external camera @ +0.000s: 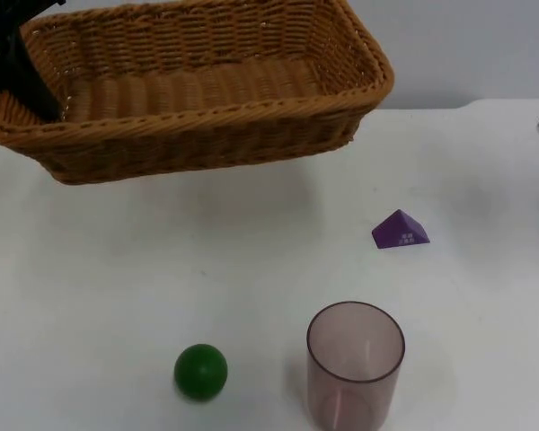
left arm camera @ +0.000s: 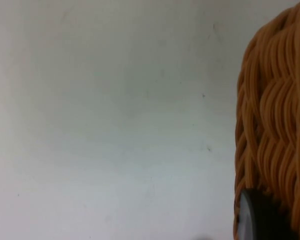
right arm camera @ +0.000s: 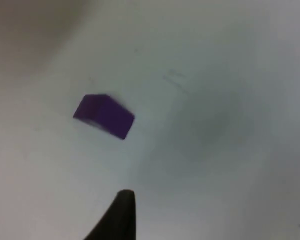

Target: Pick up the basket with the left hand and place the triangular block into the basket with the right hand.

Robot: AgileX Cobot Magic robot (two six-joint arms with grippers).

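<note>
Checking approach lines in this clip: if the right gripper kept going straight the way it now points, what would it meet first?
Probably the bare table. In the right wrist view the purple triangular block lies off to one side of the fingertip's line, not squarely ahead, though depth is hard to judge.

The triangular block point(external camera: 401, 230) bears a small, seemingly white, unreadable label.

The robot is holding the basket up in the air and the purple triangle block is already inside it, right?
Not quite. The left gripper does hold the wicker basket up off the white table, but the purple triangular block is not inside it. The top view shows the block on the table, apart from the basket, and the right wrist view shows it there too.
</note>
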